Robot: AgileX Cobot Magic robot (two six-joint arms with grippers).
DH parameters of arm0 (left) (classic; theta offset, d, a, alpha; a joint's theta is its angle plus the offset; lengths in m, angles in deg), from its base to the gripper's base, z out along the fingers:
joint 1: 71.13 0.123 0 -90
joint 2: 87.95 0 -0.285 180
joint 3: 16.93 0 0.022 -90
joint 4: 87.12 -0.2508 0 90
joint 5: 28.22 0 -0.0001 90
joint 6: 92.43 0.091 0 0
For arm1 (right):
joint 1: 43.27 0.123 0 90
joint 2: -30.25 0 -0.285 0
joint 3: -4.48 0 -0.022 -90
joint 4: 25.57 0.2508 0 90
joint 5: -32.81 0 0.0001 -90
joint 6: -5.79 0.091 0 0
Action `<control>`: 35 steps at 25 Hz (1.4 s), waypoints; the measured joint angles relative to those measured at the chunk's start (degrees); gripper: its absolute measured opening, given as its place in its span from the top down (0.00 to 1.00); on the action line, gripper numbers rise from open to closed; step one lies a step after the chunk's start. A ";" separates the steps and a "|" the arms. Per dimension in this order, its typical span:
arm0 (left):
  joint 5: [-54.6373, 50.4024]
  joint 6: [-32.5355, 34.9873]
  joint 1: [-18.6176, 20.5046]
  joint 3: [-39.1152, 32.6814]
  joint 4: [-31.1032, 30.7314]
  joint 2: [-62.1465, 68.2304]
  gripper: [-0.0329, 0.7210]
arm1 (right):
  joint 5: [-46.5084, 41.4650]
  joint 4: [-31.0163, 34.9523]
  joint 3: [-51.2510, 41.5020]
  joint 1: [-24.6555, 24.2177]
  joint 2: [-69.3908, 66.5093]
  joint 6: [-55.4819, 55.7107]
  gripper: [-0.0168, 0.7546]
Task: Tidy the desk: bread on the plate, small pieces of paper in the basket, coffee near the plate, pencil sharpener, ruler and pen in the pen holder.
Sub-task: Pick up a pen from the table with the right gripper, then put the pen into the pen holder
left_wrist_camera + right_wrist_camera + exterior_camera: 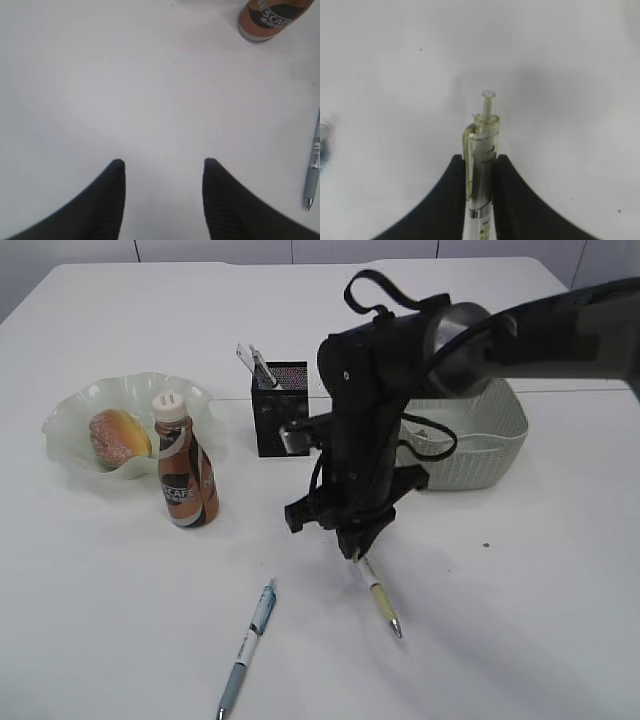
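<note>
Though cluttered, plain white desk (520,620).

Bread (118,436) on plate (70,415), coffee (185,472) right of it, basket (490,445) far right.

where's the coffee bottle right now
In the exterior view the coffee bottle stands upright on the left side of the desk, just in front of the green plate that holds the bread.

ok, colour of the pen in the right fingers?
Clear yellow-green pen; right wrist view shows it best.
</note>
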 joint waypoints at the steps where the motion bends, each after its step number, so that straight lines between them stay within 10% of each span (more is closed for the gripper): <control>1: 0.00 0.00 0.00 0.00 0.00 0.00 0.47 | 0.52 0.00 0.00 0.00 1.19 -0.10 0.85; 18: -0.19 0.00 0.00 0.00 0.00 0.00 0.47 | 20.27 11.29 9.29 -10.55 9.03 -3.81 0.85; 35: -0.19 0.00 0.00 0.00 0.00 0.00 0.47 | 53.58 14.85 9.37 -10.96 4.99 -6.03 0.86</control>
